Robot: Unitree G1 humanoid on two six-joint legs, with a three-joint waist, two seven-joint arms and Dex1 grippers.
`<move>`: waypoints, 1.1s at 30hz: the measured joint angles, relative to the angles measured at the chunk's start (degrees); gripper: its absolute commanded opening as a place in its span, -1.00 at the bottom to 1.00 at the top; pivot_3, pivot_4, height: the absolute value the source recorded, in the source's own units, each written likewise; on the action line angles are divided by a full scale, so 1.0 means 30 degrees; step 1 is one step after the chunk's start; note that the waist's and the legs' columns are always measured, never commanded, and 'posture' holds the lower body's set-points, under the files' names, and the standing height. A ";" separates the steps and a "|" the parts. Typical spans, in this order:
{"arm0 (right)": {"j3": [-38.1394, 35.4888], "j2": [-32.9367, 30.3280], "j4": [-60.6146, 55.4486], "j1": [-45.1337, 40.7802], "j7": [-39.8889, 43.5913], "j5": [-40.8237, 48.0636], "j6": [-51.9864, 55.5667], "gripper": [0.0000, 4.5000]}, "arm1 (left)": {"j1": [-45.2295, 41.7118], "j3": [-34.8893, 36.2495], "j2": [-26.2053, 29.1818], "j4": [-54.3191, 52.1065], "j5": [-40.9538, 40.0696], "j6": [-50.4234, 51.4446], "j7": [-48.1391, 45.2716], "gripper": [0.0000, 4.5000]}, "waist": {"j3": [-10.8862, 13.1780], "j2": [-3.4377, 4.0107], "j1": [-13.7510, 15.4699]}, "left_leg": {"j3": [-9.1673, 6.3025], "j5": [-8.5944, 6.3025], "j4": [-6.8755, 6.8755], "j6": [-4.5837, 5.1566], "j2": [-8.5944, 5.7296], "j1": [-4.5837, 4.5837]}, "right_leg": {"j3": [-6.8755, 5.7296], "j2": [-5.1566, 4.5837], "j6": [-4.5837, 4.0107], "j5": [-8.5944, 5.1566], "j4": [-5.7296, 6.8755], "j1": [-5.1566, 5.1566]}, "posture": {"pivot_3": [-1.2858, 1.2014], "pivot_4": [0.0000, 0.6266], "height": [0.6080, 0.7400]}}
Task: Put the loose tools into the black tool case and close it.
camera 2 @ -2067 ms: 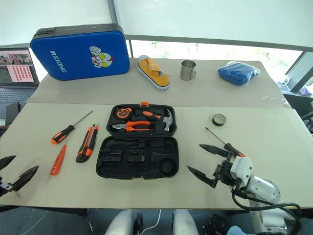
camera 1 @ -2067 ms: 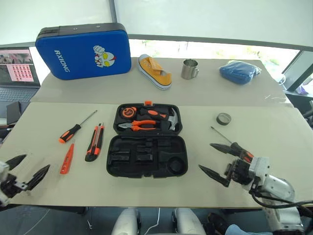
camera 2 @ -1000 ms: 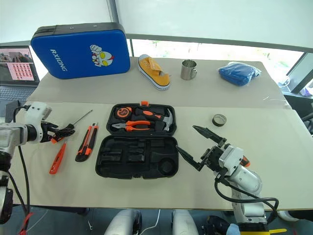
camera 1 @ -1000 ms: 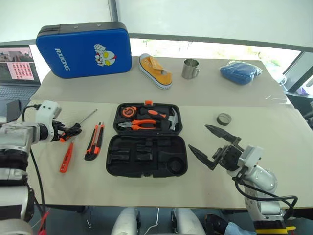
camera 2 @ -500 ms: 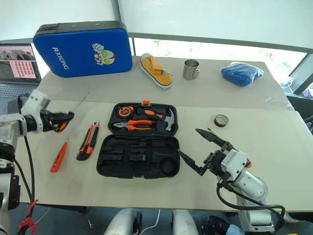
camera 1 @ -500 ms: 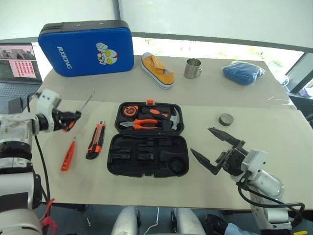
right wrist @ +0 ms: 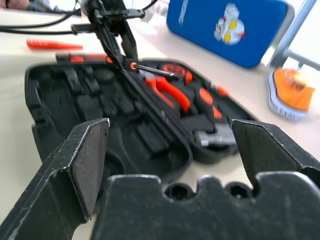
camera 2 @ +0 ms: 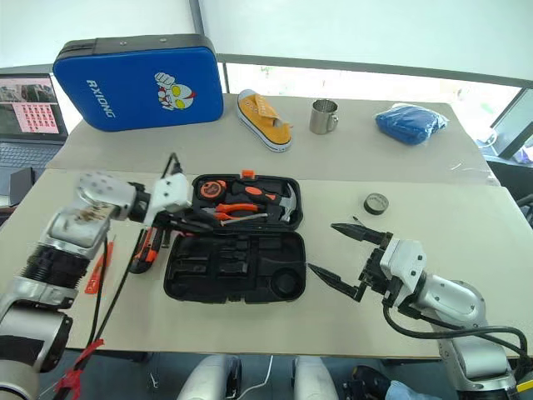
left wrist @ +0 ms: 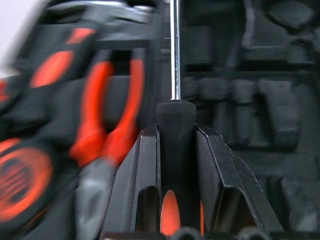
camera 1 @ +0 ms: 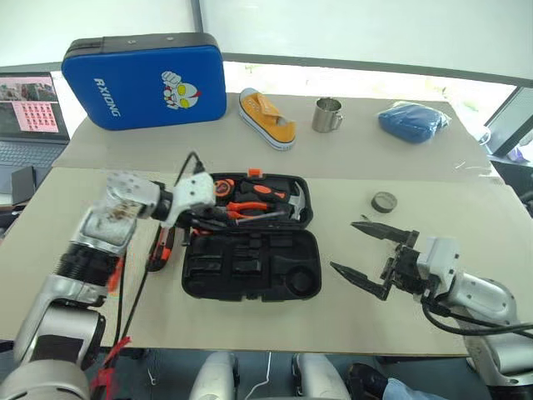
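Beige table, case [camera 1: 250, 265] lying open at centre, empty slots facing up.
Left gripper [camera 2: 193, 223] pinched on a screwdriver [left wrist: 174, 150] by its handle, shaft pointed over the case's pliers half, likely to line it up with a slot. Right gripper [camera 1: 372, 258] spread wide, hovering just right of the case, holding nothing, probably waiting. Knife [camera 2: 148, 247] and small orange screwdriver [camera 2: 100, 258] left of the case, partly behind the left arm; tape roll [camera 1: 383, 202] off to the right.
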 measured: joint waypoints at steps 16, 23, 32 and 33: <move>0.0074 0.0274 -0.1225 -0.0127 -0.0010 -0.0258 0.1368 1.00 | 0.0574 -0.1707 -0.0946 -0.1555 0.3073 0.1401 0.1996 -0.70 | -0.0023 0.0046 0.0382 | -0.0042 -0.0038 0.0166 0.0064 0.0000 -0.0032 | 0.0018 0.0034 0.0017 -0.0001 0.0007 0.0068 | 0.03 -0.52 1.00; 0.0249 0.0360 -0.1933 0.0040 -0.0021 -0.0192 0.2109 1.00 | 0.0674 -0.1787 -0.1364 -0.1863 0.3483 0.1428 0.2056 -0.10 | -0.0024 0.0047 0.0560 | -0.0052 -0.0038 0.0180 0.0064 -0.0012 -0.0037 | 0.0022 0.0032 0.0025 0.0002 -0.0002 0.0085 | 0.03 -0.52 1.00; 0.0384 0.0686 -0.2493 0.0343 -0.0040 -0.0143 0.2836 1.00 | 0.1060 0.0965 -0.2778 -0.1773 0.0716 -0.0659 0.3157 0.52 | -0.0023 0.0046 0.0397 | -0.0110 -0.0038 0.0204 0.0065 0.0000 -0.0091 | 0.0028 0.0063 0.0031 0.0012 0.0012 0.0044 | 0.03 -0.52 1.00; 0.0378 0.0713 -0.2493 0.0522 -0.0041 -0.0138 0.2867 1.00 | 0.1151 0.1519 -0.2780 -0.1748 0.0164 -0.0693 0.3141 0.52 | -0.0025 0.0048 0.0341 | -0.0111 -0.0038 0.0199 0.0065 0.0002 -0.0086 | 0.0029 0.0064 0.0030 0.0012 0.0015 0.0045 | 0.03 -0.52 1.00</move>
